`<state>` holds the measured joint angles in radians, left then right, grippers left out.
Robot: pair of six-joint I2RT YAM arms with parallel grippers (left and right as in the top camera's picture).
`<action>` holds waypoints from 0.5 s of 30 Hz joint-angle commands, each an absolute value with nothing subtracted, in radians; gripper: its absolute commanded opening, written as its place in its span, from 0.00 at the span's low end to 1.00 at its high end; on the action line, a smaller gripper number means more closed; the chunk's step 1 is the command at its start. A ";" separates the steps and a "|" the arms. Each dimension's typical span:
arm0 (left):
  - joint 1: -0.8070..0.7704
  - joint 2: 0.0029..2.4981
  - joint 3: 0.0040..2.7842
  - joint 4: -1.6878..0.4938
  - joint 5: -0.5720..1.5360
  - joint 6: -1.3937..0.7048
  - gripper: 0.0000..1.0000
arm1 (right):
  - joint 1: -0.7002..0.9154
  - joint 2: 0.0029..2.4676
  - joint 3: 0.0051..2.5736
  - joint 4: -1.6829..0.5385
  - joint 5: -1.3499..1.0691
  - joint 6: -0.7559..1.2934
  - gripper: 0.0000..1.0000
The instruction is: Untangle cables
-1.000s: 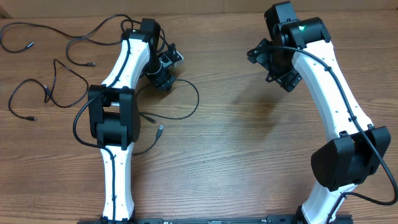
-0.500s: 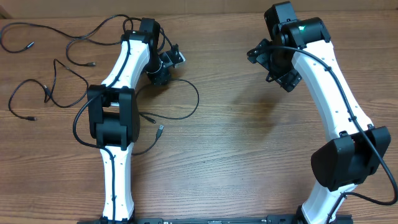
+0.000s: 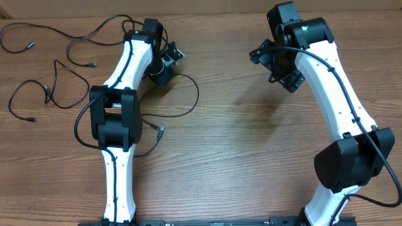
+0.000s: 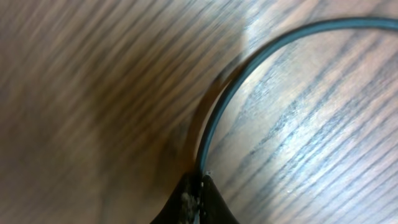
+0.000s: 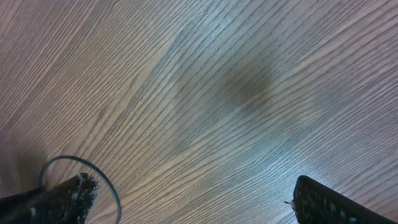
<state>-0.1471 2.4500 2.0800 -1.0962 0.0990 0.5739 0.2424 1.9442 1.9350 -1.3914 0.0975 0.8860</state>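
A thin black cable (image 3: 197, 94) loops over the wooden table from my left gripper (image 3: 166, 61) round to a small plug end (image 3: 159, 129) near the left arm. In the left wrist view the cable (image 4: 249, 74) arcs up to the right from the gripper (image 4: 200, 182), whose jaws are shut on it just above the table. More loose cables (image 3: 59, 88) lie spread at the far left, several plugs (image 3: 92, 64) among them. My right gripper (image 3: 277, 63) hangs open over bare wood at the back right, with its fingers (image 5: 326, 202) far apart and nothing between them.
The left arm's black elbow block (image 3: 113, 116) sits over part of the looped cable. A thin dark arc (image 5: 107, 180) shows beside the right gripper's left finger; I cannot tell what it is. Bare wood (image 3: 251, 138) lies between the arms.
The left gripper has closed on the cable and shifted slightly toward the back. The loop has drawn a little leftward, and its plug end slightly toward the front. The right arm has not moved.
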 commanded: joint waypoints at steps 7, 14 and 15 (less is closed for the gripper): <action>-0.146 2.413 2.328 -1.307 0.189 0.193 0.04 | 0.240 1.941 1.930 -1.390 0.112 0.882 1.00; -0.095 2.292 2.426 -1.345 0.469 0.156 0.04 | 0.240 1.941 1.930 -1.390 0.112 0.882 1.00; -0.082 2.273 2.426 -1.341 0.503 0.131 0.04 | 0.240 1.941 1.930 -1.390 0.112 0.882 1.00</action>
